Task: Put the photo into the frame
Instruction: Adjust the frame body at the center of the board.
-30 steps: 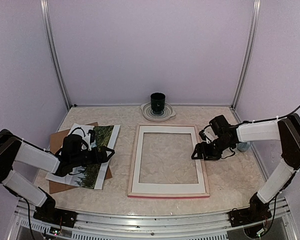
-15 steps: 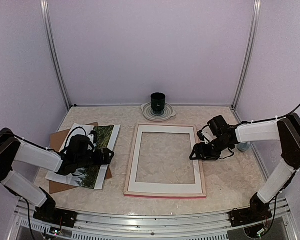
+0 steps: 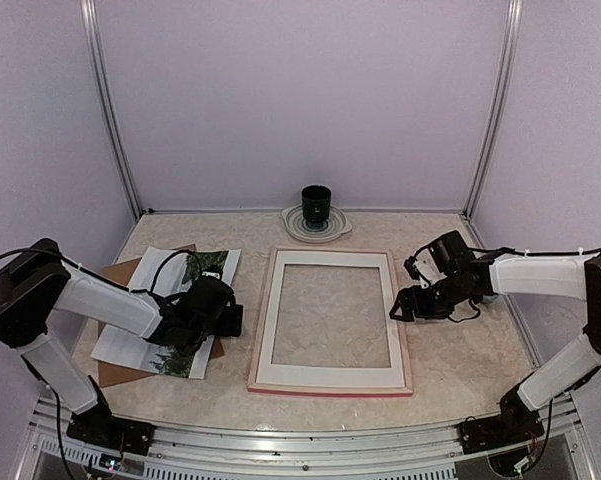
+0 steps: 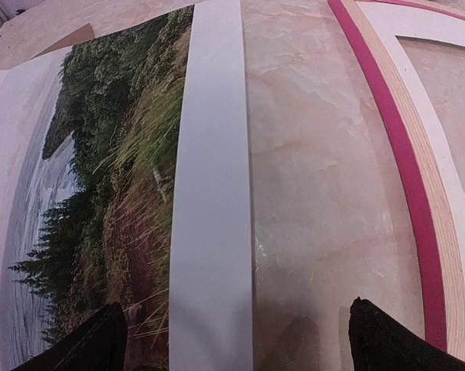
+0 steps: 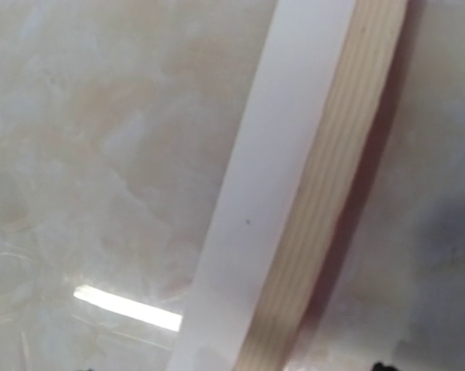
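The photo (image 3: 180, 300), a landscape print with a white margin, lies flat at the left on a brown backing board (image 3: 115, 372). My left gripper (image 3: 232, 320) is open and low over the photo's right edge. In the left wrist view the gripper (image 4: 240, 352) straddles the white margin (image 4: 213, 193), with one fingertip (image 4: 93, 344) over the print and the other over bare table. The frame (image 3: 330, 388) lies back up in the middle with a white mat board (image 3: 325, 374) in it. My right gripper (image 3: 400, 305) is open over the frame's right rim (image 5: 325, 193).
A dark cup (image 3: 316, 203) stands on a pale plate (image 3: 292, 228) at the back middle. Walls and metal posts close in the table on three sides. The frame's pink edge (image 4: 394, 139) lies a short way right of the photo.
My left gripper has come down a little over the photo's right edge. The frame has slid slightly left. My right gripper has barely moved.
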Robot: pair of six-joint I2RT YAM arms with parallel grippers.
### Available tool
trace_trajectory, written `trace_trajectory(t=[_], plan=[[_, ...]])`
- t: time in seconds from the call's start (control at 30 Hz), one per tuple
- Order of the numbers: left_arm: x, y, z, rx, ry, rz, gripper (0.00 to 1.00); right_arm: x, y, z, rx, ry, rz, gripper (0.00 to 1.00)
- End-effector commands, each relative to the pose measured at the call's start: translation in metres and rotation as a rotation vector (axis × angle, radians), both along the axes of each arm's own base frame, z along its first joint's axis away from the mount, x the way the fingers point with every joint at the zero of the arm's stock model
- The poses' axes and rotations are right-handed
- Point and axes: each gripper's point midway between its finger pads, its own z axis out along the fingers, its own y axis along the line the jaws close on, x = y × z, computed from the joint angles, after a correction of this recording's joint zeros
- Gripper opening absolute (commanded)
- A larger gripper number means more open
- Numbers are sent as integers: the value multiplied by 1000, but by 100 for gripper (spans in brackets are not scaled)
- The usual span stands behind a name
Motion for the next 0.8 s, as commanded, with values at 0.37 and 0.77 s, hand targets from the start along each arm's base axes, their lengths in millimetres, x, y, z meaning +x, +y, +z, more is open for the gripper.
trace_trajectory(t=[0.37,0.77], plan=[[-4,-1,-3,315,17,110,97,-6,-2,9,3,-47,9,77],[1,5,7,255,37,122,97,-7,-9,0,-12,-64,-26,77]])
